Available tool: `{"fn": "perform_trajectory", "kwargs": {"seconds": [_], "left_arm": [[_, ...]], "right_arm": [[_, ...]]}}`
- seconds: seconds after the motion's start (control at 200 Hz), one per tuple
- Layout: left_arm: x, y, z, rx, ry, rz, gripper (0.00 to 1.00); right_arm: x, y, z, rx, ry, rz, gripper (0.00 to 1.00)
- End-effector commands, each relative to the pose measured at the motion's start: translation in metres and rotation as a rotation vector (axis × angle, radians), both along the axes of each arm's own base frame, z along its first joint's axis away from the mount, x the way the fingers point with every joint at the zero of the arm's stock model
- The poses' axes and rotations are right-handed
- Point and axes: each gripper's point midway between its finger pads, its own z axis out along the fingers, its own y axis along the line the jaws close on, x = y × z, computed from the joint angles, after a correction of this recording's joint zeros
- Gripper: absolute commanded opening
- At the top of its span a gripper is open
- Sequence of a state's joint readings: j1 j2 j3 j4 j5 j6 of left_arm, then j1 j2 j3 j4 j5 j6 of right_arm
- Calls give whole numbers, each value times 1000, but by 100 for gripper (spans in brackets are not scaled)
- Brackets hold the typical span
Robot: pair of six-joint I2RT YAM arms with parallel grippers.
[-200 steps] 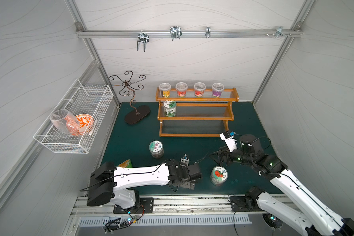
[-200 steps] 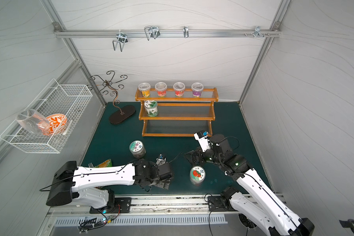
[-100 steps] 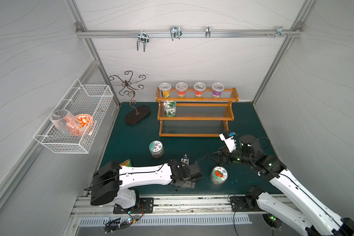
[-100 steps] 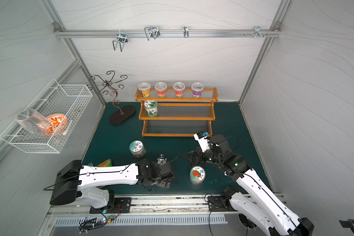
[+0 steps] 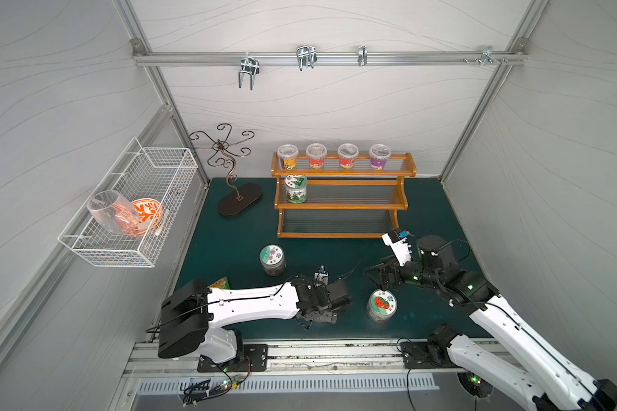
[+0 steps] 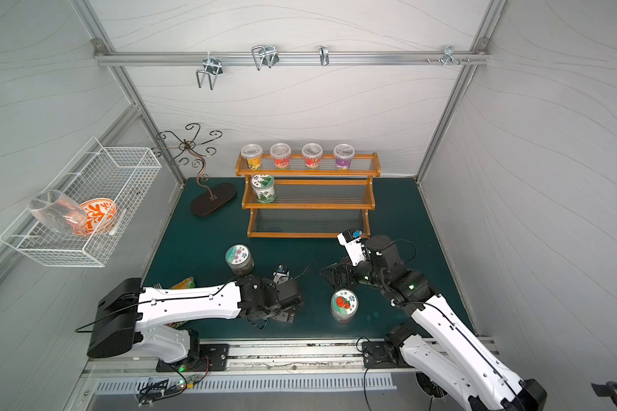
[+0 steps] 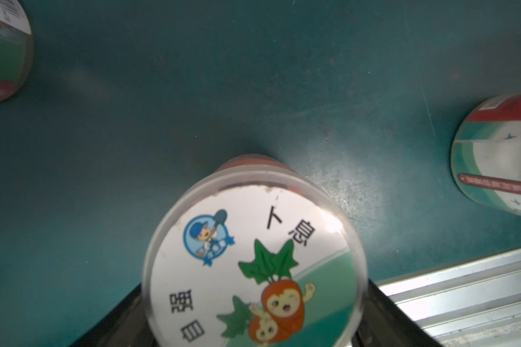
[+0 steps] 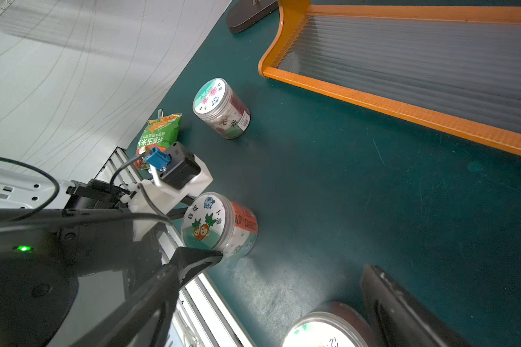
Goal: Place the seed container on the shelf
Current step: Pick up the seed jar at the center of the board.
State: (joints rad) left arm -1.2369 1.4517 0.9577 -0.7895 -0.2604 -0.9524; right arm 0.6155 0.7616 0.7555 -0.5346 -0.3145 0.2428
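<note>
Near bench point(image 5: 228, 249) front: carrot seed jar point(image 8: 220, 225) stood upright.
My left hand point(image 8: 205, 232): straddled it for lifting; jaws wide, grip unclear.

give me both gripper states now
Left gripper: jaws around the clear round jar with the carrot-picture lid; grip cannot be told.
Right gripper: open, empty.

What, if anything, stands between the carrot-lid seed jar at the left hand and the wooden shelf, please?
Nothing visible does. The mat between the carrot-lid jar and the shelf lies bare; the flower-lid jar stands left of that line, the open right hand right of it.
</note>
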Motion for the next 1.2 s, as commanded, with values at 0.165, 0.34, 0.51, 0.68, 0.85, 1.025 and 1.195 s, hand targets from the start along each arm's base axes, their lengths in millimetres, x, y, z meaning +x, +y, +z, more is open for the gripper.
{"fn": "perform_trajectory", "kwargs": {"seconds": [0.165, 0.34, 0.51, 0.68, 0.85, 1.025, 1.195], "left_arm": [[19, 9, 49, -80, -71, 26, 74], [29, 24, 86, -127, -83, 54, 73], [40, 41, 112, -159, -79, 91, 72], [47, 50, 134, -166, -91, 108, 72], [50, 49, 145, -189, -100, 113, 73], [52, 46, 149, -210, -105, 121, 73], [53, 43, 150, -231, -105, 131, 72]], "right_arm": [[-3, 16, 10, 103, -46, 81, 99], [0, 28, 17, 178, -116, 132, 99], [-6, 44, 31, 244, -278, 261, 99], [-15, 63, 32, 299, -447, 369, 99], [-25, 100, 23, 221, -549, 455, 99], [-16, 132, 20, 248, -521, 477, 99], [-18, 160, 16, 244, -546, 524, 99]]}}
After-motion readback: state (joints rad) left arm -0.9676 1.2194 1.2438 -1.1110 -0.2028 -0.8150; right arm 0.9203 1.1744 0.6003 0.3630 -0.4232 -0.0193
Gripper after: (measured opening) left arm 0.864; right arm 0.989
